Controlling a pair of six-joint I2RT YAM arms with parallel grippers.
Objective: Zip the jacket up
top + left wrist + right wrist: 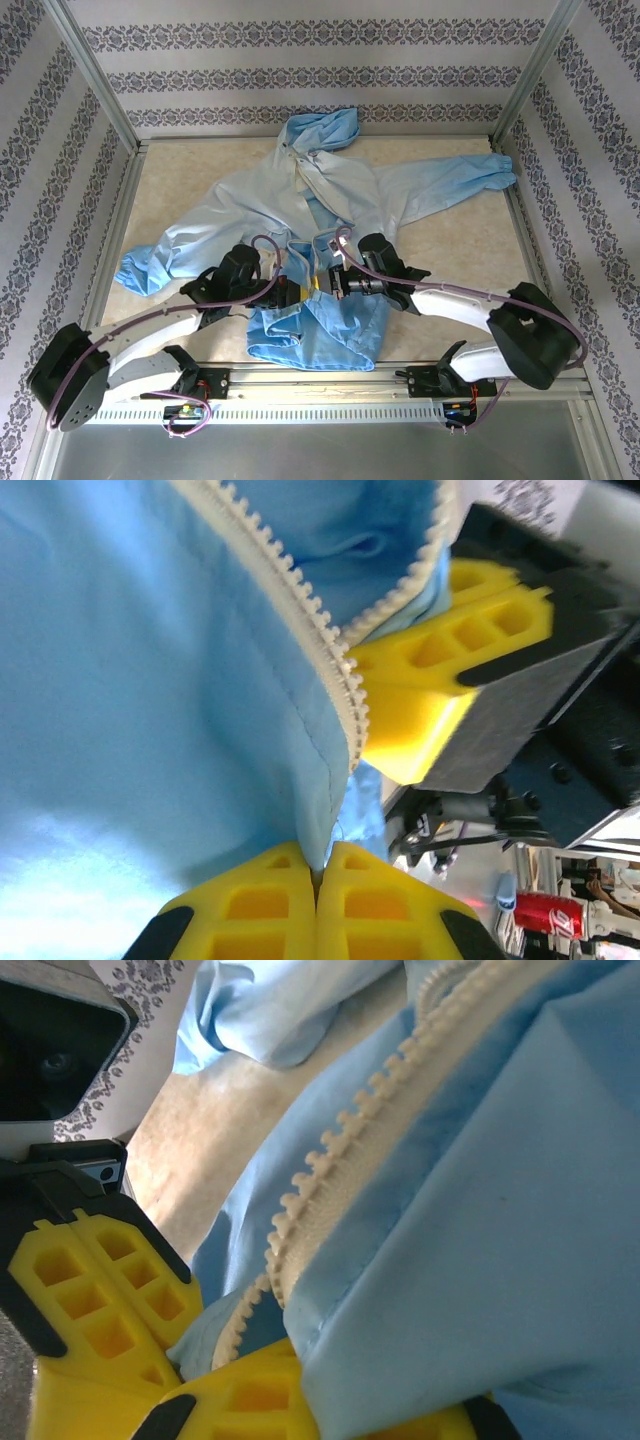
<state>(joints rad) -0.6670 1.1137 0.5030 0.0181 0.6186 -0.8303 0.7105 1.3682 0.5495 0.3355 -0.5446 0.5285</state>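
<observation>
table (470,250): beige | walls (300,75): striped wallpaper | red can (540,917)

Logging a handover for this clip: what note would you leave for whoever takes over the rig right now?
Left gripper: shut on the front edge of the jacket, low down.
Right gripper: looks shut on the other side of the zipper, close beside the left.
Jacket: spread on the table, hood far, sleeves out.
Done: both front edges pinched.
To do: zipper open, rows of teeth apart; join them, zip up.
</observation>
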